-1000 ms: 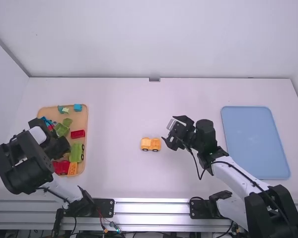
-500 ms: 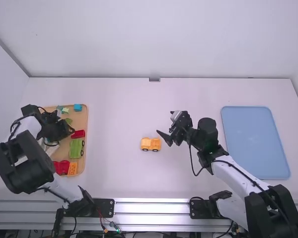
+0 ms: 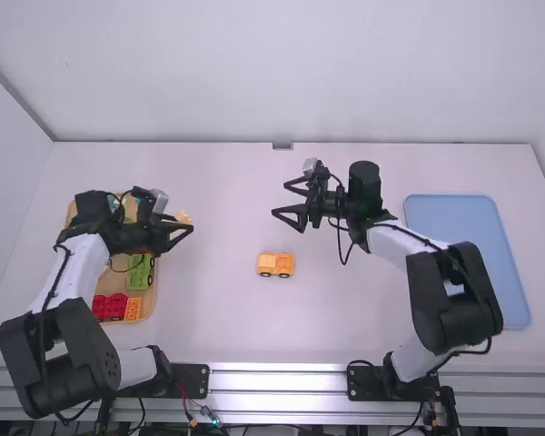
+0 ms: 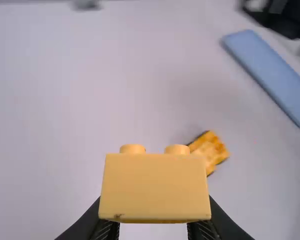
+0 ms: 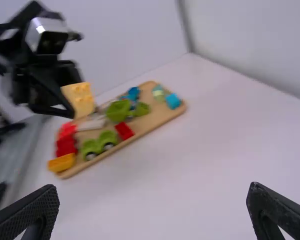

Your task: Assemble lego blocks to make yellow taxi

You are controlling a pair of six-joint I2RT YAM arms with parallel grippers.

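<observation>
Car [image 3: 275, 264]: yellow-orange, on counter [image 3: 227, 318], between wood tray [image 3: 149, 305] and blue tray [image 3: 511, 286]. Left gripper [image 3: 184, 224]: fingers closed on yellow block [image 4: 155, 185], parted by its width, studs visible; held above counter, just beside wood tray. Right gripper [image 3: 281, 200]: fingers wide apart, empty, beyond car. Wood tray carries red pieces [image 3: 110, 307] and green piece [image 3: 139, 271].
</observation>
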